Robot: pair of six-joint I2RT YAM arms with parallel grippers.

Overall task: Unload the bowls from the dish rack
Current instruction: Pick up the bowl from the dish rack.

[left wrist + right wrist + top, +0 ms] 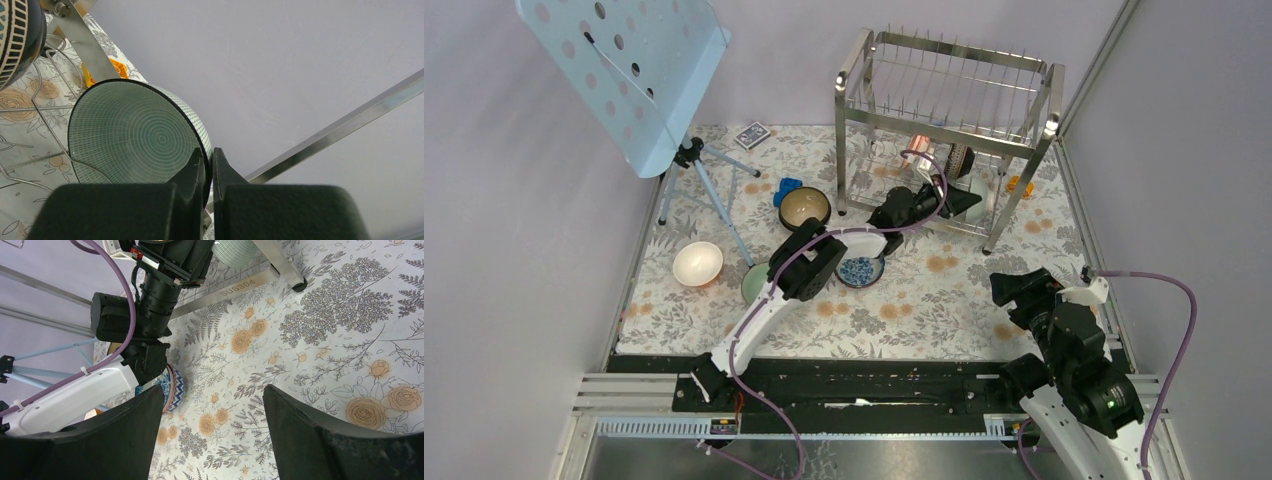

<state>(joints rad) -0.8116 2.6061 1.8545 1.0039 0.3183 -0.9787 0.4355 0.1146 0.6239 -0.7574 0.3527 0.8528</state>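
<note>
Left claw [209, 161] pinches pale green bowl [134, 134] rim; right claw [212, 407] apart; dish rack [239, 287] stamped "SUS304".

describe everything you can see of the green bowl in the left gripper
The pale green bowl is round, glossy and ceramic-looking, with fine concentric rings inside, a small grid pattern outside and a dark rim. It stands on edge among the wires of the dish rack. The left gripper has its jaws shut on the rim.
</note>
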